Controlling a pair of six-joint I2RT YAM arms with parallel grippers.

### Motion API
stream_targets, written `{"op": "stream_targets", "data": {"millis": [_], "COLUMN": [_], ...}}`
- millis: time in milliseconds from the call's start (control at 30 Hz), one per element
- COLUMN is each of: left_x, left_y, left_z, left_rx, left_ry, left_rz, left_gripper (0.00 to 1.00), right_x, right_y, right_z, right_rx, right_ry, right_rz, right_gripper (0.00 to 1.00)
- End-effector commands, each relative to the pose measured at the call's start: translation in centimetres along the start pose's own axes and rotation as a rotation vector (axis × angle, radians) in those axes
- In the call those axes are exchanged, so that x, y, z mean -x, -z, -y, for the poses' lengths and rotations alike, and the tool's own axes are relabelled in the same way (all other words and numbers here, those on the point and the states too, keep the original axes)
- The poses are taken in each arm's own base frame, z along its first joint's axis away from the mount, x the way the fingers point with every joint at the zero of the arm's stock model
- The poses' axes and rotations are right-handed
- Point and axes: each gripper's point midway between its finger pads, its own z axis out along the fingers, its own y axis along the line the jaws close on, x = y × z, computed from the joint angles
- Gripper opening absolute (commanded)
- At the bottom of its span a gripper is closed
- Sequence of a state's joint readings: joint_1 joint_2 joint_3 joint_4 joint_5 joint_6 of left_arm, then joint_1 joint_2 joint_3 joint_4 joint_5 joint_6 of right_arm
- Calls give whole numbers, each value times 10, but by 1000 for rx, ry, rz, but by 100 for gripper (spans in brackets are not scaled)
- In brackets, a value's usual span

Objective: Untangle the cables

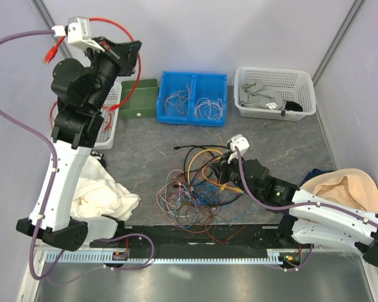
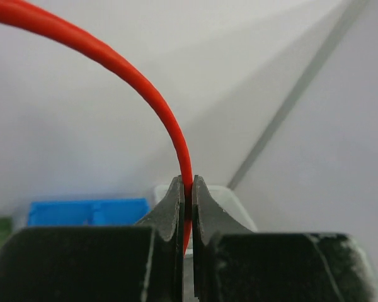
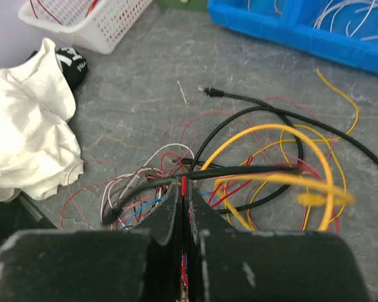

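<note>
Right at the lens, the left gripper (image 2: 186, 189) is clenched on the red cable (image 2: 152, 104), high above the green bin (image 1: 138, 100), with the wall close behind it. The right gripper (image 3: 184, 192), closed well above the tangle (image 1: 198, 189), seems to nip a red strand (image 3: 184, 184). I'd judge one cable is freed. Next it needs lowering and releasing, minding the bin rims. Tangled cables lie ahead of the right gripper.

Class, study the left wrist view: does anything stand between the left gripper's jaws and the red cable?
Nothing visible does. The left gripper has its jaws shut directly on the red cable, which arcs up and away to the left.
</note>
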State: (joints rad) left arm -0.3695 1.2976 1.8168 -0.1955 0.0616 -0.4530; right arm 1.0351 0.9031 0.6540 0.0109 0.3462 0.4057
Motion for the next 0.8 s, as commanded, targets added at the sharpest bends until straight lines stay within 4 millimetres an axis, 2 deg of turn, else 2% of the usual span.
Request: {"op": "stream_targets", "data": {"millis": [0,33,100,133,200,233,300,333,367,433,467,533,567,633,667,700,767], "left_x": [-38,-43,-44,-49,-58,-63,-75,-73,-94,-101,-115,-122,-133,-126,-136,-126,-121], "left_y": [8,14,23,31,34,40,43,49,53,61,64,70,71,69,68,63,56], "left_z": [-123,-160,-196,-231,-260,-291,-317,-333,-358,-383,-398,-416,-428,-438,-450,-452,-463], "left_rx": [424,521,617,697,758,827,890,951,1023,1098,1141,1200,1229,1262,1282,1288,1309], "left_ry": [-78,-88,-72,-63,-31,-26,-6,-11,14,36,62,66,72,50,39,25,11], "left_rz": [-37,-30,-13,-20,-32,-44,-62,-48,-90,-93,-114,-102,-111,-85,-110,-94,-96], "left_gripper": [2,2,2,2,2,2,2,2,2,2,2,2,2,2,2,2,4], "right_x": [7,5,1,-1,-4,-7,-9,-9,-9,-9,-9,-10,-10,-12,-15,-16,-18], "right_y": [-7,-8,-10,-10,-11,-11,-12,-13,-14,-15,-15,-16,-17,-17,-18,-19,-19], "right_z": [-18,-19,-23,-24,-28,-27,-27,-28,-28,-28,-28,-27,-28,-28,-28,-27,-26], "right_rx": [70,75,94,101,120,120,123,126,125,126,122,120,123,125,127,123,122], "right_ry": [-70,-72,-73,-74,-79,-80,-77,-68,-62,-50,-48,-43,-44,-49,-45,-43,-39], "right_rz": [31,24,7,4,-4,-7,-12,-12,-15,-16,-16,-16,-14,-14,-19,-24,-30], "right_gripper": [0,0,0,0,0,0,0,0,0,0,0,0,0,0,0,0,0]}}
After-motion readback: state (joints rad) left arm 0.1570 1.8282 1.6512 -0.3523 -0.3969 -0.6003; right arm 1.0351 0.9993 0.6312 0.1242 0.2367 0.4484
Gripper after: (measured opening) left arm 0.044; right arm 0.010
